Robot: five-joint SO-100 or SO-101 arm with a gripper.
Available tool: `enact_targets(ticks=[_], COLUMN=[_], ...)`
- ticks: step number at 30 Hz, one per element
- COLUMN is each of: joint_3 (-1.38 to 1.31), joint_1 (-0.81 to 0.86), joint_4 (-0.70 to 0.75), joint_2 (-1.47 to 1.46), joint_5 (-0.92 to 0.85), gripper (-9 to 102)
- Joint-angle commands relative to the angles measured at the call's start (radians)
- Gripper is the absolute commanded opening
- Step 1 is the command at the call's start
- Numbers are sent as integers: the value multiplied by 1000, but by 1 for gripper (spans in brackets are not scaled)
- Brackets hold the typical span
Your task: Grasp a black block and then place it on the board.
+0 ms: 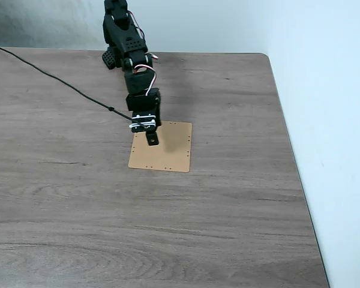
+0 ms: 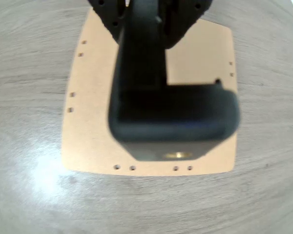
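wood-grain table (image 1: 228, 228), white wall (image 1: 330, 90)

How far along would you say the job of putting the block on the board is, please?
Grasping looks done: the gripper holds the small black bar-shaped block. In hand: it hangs over the thin tan rectangular board. Left: lowering, releasing; whether it already touches the board cannot be told.
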Motion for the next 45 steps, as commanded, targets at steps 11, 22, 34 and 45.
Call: enact_targets(ticks=[11, 22, 34, 45], joint_3=[126, 164, 193, 183], joint_1=[-48, -29, -5, -2], joint_4=[-183, -259, -339, -371], joint_2=[-25, -60, -66, -2], joint_5=[133, 155, 161, 147], gripper=[0, 2, 26, 26])
